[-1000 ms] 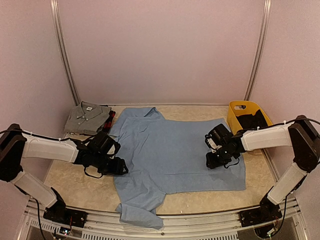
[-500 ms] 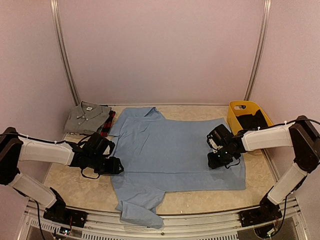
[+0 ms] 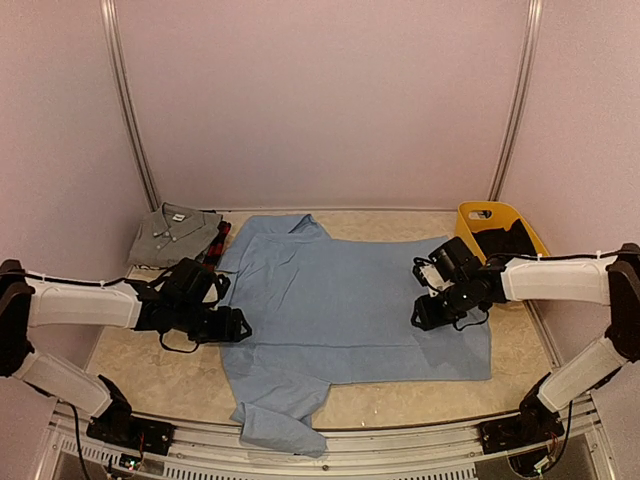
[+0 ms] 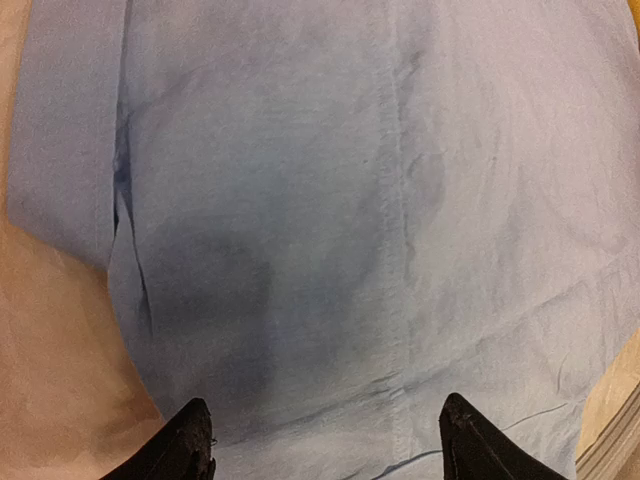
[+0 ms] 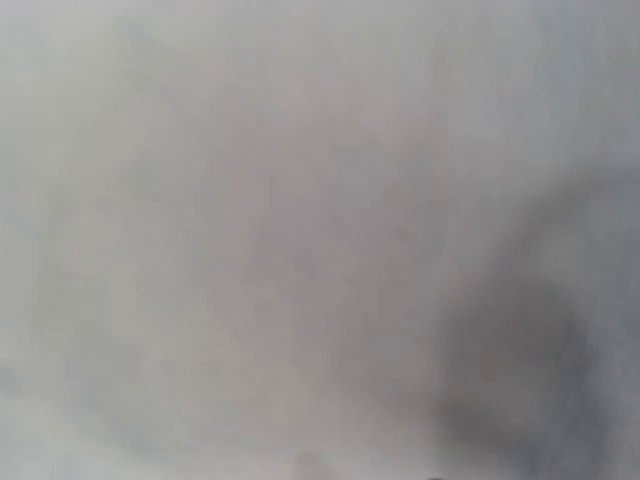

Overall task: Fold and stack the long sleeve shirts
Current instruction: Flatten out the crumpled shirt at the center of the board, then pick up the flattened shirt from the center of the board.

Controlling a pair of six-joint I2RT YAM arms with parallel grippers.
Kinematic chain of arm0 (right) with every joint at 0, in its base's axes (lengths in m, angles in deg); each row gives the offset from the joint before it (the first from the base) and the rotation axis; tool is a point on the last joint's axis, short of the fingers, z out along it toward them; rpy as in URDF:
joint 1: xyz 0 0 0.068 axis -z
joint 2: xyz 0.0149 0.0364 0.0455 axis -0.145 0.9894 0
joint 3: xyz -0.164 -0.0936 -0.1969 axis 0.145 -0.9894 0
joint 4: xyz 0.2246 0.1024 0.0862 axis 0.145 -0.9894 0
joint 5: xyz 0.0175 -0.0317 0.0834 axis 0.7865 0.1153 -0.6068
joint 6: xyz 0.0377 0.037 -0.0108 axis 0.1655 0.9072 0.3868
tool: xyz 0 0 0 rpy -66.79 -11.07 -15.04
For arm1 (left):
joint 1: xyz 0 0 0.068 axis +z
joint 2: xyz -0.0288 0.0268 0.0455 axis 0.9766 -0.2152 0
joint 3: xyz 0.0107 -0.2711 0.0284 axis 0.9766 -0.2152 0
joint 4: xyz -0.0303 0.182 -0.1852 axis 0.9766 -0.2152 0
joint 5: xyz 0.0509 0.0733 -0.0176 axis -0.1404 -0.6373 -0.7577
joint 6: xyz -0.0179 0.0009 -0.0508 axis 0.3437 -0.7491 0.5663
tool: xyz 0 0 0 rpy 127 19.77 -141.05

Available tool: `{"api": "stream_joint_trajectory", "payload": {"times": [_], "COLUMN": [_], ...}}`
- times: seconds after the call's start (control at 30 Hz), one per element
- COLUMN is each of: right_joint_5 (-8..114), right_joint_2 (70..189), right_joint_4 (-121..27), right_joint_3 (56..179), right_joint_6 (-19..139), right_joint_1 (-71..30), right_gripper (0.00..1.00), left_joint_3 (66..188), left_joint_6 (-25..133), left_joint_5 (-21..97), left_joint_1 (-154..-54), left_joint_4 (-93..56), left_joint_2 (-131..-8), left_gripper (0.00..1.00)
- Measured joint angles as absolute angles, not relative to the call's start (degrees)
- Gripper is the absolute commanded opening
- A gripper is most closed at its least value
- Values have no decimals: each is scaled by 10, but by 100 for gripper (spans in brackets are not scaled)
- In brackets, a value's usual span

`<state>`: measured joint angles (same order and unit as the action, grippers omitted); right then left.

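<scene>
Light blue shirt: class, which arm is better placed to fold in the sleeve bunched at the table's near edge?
Left, probably. The left gripper is open at the left edge of the light blue shirt, close to that sleeve. The right gripper is over the opposite, hem side.

My right wrist view was all blur: pale cloth pressed close and a dark smudge low on the right, with none of its own fingers to make out. From above, the right gripper point(image 3: 428, 312) sat low on the blue shirt point(image 3: 340, 300), and I couldn't tell how its jaws stood or whether they had cloth. The left wrist view cut the left gripper point(image 4: 328, 438) down to two tips at the bottom edge, and the shirt ran off the top. The plaid shirt point(image 3: 214, 243) showed only as a thin strip beside the grey shirt point(image 3: 175, 232), the rest hidden. The basket point(image 3: 490, 215) held something dark I couldn't name.
</scene>
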<state>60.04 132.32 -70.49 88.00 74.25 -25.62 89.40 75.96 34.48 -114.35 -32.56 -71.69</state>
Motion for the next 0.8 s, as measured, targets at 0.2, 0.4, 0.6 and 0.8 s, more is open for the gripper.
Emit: {"api": "stream_joint_trajectory", "payload": {"times": [0.2,0.4,0.6,0.8], "right_joint_5": [559,540,527,520], "right_joint_2": [1258,1251,1273,1280], "right_joint_4": [-691,-690,-683,-684], "right_joint_3": [871,846,847,861], "right_joint_6": [738,744,749,751], "right_joint_1": [-261,-268,-277,-279], "right_gripper": [41,40,40,40], "left_joint_3": [903,923,1006,1096], "left_joint_6": [748,717,679,623], "left_joint_5": [392,425,421,419], "left_joint_1": [-1149,-1260,-1407,-1455], "left_joint_4": [-290,-311,-380,-483], "left_joint_2": [-682,-619,-599,-663], "left_gripper": [76,78,79,78]}}
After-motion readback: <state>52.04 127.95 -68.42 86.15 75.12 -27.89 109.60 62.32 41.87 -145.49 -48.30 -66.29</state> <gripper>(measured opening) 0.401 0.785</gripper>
